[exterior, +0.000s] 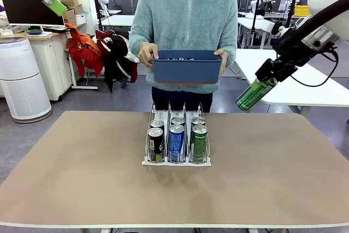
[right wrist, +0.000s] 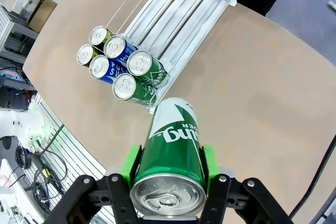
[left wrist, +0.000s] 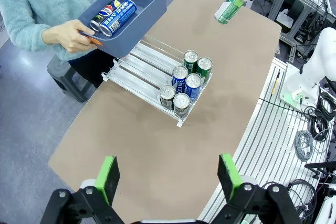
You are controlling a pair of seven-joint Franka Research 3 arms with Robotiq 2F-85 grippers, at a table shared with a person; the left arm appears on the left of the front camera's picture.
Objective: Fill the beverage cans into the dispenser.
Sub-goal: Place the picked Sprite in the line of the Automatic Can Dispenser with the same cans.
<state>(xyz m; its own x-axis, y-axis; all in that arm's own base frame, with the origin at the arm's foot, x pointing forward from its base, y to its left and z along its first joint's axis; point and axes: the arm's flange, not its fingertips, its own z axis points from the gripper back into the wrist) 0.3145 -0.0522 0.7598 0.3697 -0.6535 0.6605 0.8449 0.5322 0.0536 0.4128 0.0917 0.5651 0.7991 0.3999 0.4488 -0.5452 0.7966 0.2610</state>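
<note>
We are in a research lab: a dark monitor (exterior: 24,8) on a white cabinet (exterior: 52,64), stacked cardboard boxes (exterior: 70,3), a white air purifier (exterior: 20,77) on the grey floor (exterior: 82,99), white worktables (exterior: 322,95) behind, and coiled cables (left wrist: 306,144) beside the counter (left wrist: 157,145).

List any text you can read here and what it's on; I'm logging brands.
"Chilsung Cider", upside down: green can in the right gripper.
"SWEAT", likely: blue can in the bin.
Black can beside it: round logo, "PEPSI".
Cans in the rack: print too small to read.
</note>
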